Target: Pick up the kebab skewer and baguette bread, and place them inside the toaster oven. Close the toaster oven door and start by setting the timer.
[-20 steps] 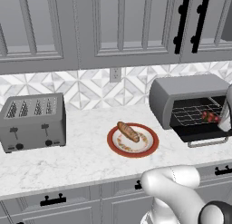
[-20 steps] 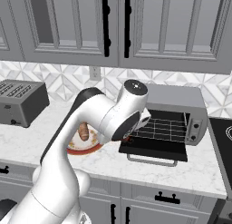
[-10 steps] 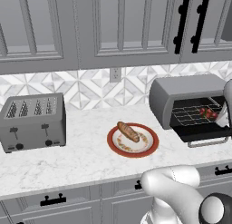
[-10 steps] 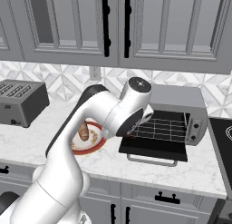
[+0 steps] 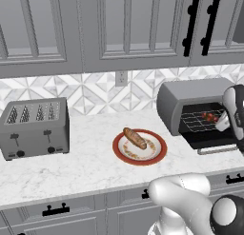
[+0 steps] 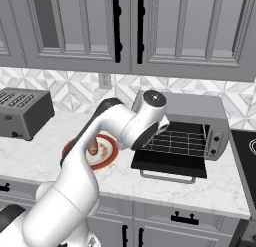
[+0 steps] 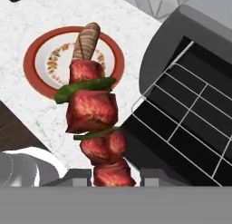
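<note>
The kebab skewer (image 7: 95, 114), red meat chunks with green pepper, stands up between my fingertips, and my gripper (image 7: 113, 175) is shut on its lower end. In the left base view the kebab skewer (image 5: 208, 117) hangs in front of the wire rack at the mouth of the toaster oven (image 5: 186, 93), with the gripper (image 5: 218, 122) just right of it. The toaster oven door (image 5: 214, 141) lies folded down and open. The baguette bread (image 5: 135, 138) rests on the red-rimmed plate (image 5: 117, 147), left of the oven. From the hand, the baguette bread (image 7: 87, 39) shows beyond the skewer's tip.
A grey four-slot toaster (image 5: 33, 127) stands at the counter's left. A dark stove top (image 6: 247, 151) lies right of the toaster oven (image 6: 197, 108). My arm crosses over the plate (image 6: 109, 153) in the right base view. Wall cabinets hang above.
The hand with the skewer has shifted slightly left across the oven's opening in the left base view. The arm's elbow has swung toward the oven. Plate and baguette have not moved.
</note>
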You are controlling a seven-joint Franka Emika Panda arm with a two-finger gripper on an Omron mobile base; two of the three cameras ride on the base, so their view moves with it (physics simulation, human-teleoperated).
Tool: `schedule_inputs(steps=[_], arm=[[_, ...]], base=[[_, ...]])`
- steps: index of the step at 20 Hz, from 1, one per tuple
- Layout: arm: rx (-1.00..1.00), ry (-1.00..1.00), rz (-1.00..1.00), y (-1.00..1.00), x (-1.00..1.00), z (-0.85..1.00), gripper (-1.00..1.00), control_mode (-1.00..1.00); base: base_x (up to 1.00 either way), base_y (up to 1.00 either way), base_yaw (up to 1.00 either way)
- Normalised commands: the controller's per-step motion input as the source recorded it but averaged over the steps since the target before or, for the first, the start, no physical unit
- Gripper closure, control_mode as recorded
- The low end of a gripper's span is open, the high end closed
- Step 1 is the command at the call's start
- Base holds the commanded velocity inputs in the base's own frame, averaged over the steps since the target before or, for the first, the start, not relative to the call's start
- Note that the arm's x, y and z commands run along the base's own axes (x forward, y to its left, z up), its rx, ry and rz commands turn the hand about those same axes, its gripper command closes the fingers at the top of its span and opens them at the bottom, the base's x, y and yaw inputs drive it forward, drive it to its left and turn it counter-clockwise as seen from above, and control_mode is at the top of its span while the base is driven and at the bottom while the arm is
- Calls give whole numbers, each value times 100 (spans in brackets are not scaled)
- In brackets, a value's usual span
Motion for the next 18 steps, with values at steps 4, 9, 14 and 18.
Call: schedule_inputs(steps=[4,9,14,18], arm=[[0,-1,0,-20,7,-8,100,-100],[2,0,0,-21,6,-12,100,-100],[1,0,0,-22,19,-8,100,-100],[0,0,0,-5,13,-3,100,-100]], base=[[0,0,0],[0,0,0],[0,0,0],[0,0,0]])
